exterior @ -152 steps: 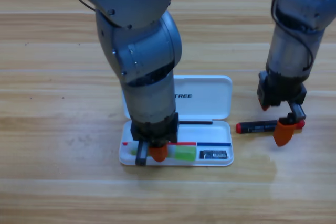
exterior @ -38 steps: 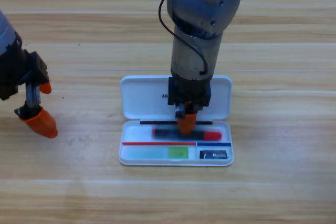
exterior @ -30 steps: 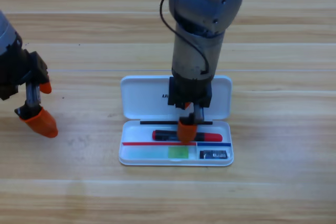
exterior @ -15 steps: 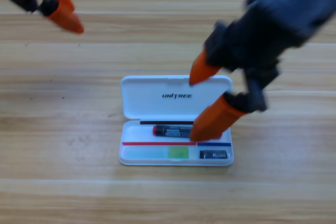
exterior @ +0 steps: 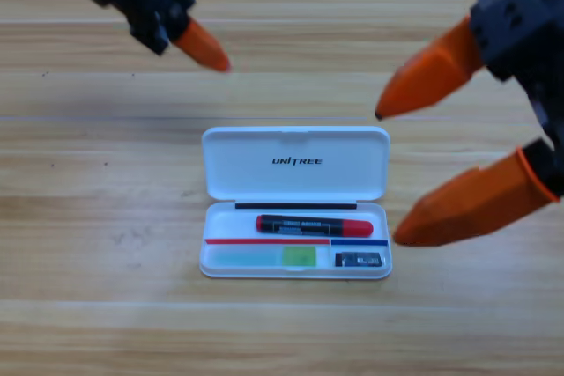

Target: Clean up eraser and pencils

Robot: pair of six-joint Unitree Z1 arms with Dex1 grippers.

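Wooden table (exterior: 106,305): marker (exterior: 314,225), eraser (exterior: 359,259) in case (exterior: 296,163); right claw (exterior: 445,165) spread, left claw (exterior: 201,44) unclear.

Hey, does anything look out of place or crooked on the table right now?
Nothing stands out. The marker, green-tipped stick and eraser lie straight inside the open white case; both grippers, left and right, hang clear.

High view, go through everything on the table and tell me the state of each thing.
White case: lid open, flat on the table.
Marker: lying in the case's upper slot.
Green-ended stick: in the lower left slot.
Eraser: in the lower right slot.
Left gripper: raised, top left.
Right gripper: open, empty, right edge.
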